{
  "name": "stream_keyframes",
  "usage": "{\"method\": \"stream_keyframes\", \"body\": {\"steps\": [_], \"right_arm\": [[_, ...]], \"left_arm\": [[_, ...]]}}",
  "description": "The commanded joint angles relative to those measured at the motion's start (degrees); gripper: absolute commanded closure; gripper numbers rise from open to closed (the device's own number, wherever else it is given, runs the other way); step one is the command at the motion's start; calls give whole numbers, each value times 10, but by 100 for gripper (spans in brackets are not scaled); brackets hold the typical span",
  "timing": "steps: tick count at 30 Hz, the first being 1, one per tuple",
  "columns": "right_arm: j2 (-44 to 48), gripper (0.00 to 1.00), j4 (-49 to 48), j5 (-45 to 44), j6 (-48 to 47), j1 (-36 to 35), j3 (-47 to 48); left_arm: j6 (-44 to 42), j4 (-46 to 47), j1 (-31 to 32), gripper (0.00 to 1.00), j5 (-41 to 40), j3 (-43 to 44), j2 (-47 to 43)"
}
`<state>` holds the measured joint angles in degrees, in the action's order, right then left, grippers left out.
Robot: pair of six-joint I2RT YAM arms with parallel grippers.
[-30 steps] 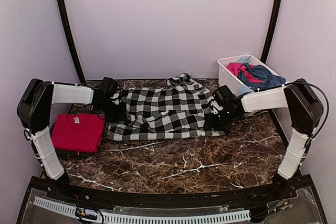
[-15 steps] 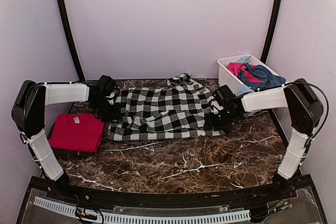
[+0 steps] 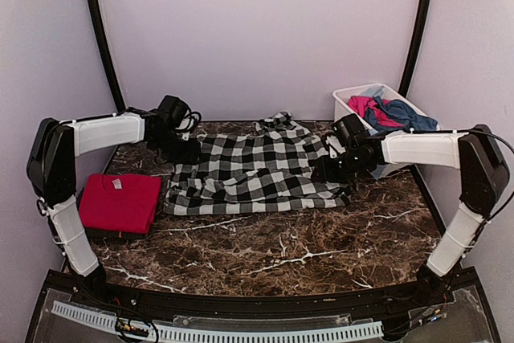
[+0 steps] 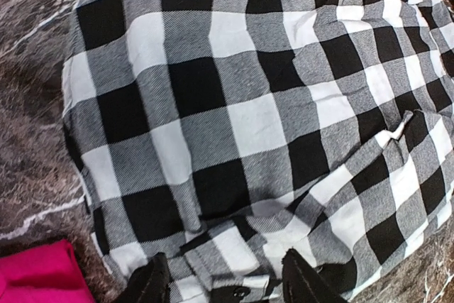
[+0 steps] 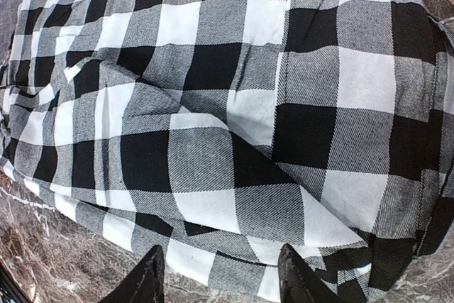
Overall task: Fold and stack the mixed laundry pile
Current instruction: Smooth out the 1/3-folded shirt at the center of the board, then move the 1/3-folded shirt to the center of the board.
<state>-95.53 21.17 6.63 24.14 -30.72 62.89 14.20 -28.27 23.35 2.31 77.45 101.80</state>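
Note:
A black-and-white checked garment (image 3: pixel 257 170) lies spread flat mid-table, part of the mixed laundry pile. My left gripper (image 3: pixel 186 150) hovers over its far left corner, open, nothing between the fingers. In the left wrist view the left gripper (image 4: pixel 227 285) stands wide above the checked cloth (image 4: pixel 234 118) near a buttoned hem. My right gripper (image 3: pixel 329 170) is at the garment's right edge, also open. The right wrist view shows the right gripper (image 5: pixel 221 278) over the checked cloth (image 5: pixel 234 104) at its rumpled border. A folded red tee (image 3: pixel 119 202) rests at the left.
A white tub (image 3: pixel 344 112) stands at the back right, holding a pink piece (image 3: pixel 363 106) and a blue piece (image 3: pixel 401 114). The red tee (image 4: pixel 35 274) shows at the lower left of the left wrist view. Brown marble table (image 3: pixel 281 255) spreads in front.
My left gripper has opened, let go of the garment's left edge and drawn back toward the far left corner. The right arm shifted slightly along the right edge, its jaws still open.

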Motion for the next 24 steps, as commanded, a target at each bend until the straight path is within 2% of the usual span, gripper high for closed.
{"method": "stream_keyframes", "body": {"steps": [1,6,8,13,20,24], "right_arm": [[-42,52,1,-6,5,-9,24],[-111,62,7,-13,2,-10,54],[-131,63,9,-20,-4,-10,64],[-150,64,21,-32,-19,-10,65],[-81,64,3,12,12,-17,-58],[-14,64,4,33,55,-53,-132]], "left_arm": [[-62,-7,44,52,-16,46,64],[-64,-33,66,65,-46,68,129],[-58,-42,69,69,-60,52,137],[-42,-62,91,73,-87,7,137],[-3,-62,131,74,-72,-61,114],[15,-57,138,73,-64,-110,57]]}}
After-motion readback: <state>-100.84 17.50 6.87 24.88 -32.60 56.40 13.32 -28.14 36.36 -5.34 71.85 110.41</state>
